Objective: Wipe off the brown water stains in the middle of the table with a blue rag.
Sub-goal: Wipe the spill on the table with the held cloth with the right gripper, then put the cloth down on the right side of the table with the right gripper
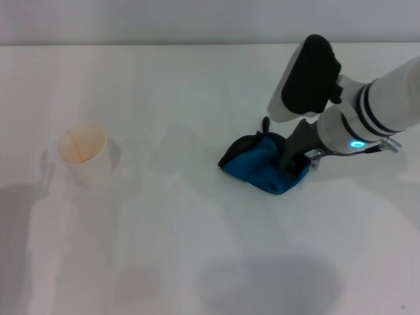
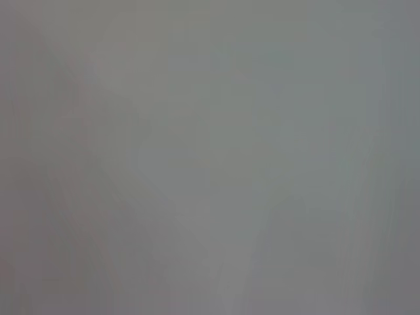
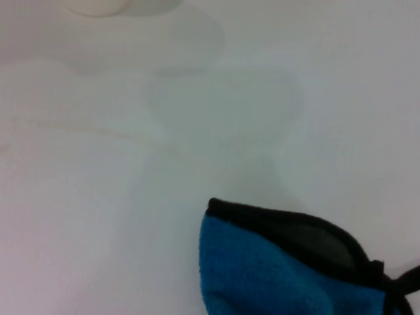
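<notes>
Right claw (image 1: 296, 159) presses down at centre-right of the head view, fingers clamped on the bunched bright blue rag with black edging (image 1: 262, 164), holding it flat against the plain white counter (image 1: 197, 249) for wiping. No brown puddle shows; only a faint tan streak (image 3: 79, 128) lies between the rag and the white paper cup (image 1: 84, 155) at left.

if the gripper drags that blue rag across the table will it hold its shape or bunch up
Probably bunches: the blue rag already lies crumpled under the right gripper. It looks soft and light, so it should slide easily on the smooth white table.
</notes>
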